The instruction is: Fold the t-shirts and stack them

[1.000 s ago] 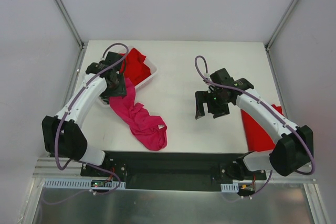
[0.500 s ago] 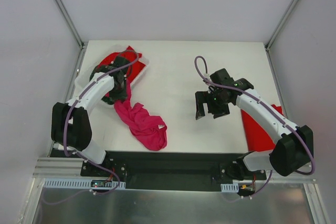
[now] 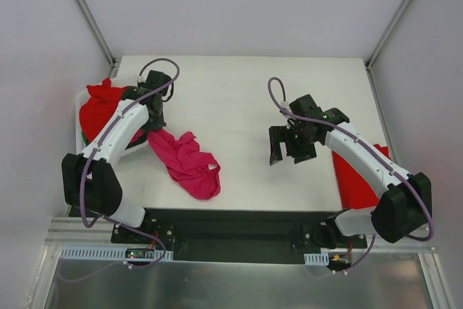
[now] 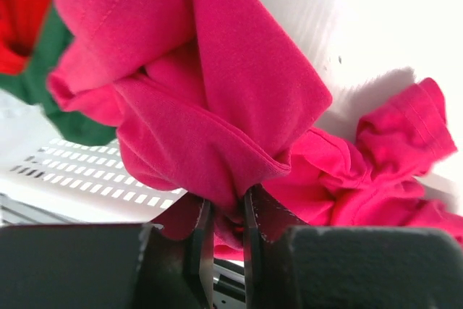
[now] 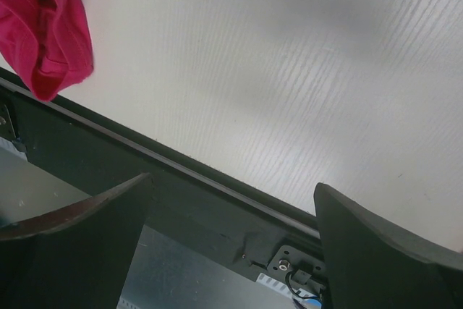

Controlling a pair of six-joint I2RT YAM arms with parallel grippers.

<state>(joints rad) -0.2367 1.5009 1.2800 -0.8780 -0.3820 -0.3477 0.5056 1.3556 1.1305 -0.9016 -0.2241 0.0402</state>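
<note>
Shifted since a second ago: your left arm has swung in, and the white lattice basket now sits further left, overhanging the table's left edge. The pink bundle has slid left too. Your right arm hasn't budged.

Count for you: four t-shirts in view.
- One magenta-pink t-shirt, crumpled on the table front-left. One end is lifted toward the basket, the rest lies in a heap just right of it.
- Two red. One red t-shirt in the basket is bunched up and mounded above the rim. One flat red t-shirt lies at the table's right edge, partly under your right arm.
- One dark green t-shirt, only a patch showing in the left wrist view, beneath the red one, over the basket.

One basket, two arms.

Your left gripper has its jaws pinched nearly together on a fold of the magenta-pink t-shirt. Cloth bulges out above the fingertips, and the basket's lattice shows just behind it.

Your right gripper stands with jaws wide apart and nothing between them, over bare table right of centre. It is well apart from the pink heap and near the flat red t-shirt.
</note>
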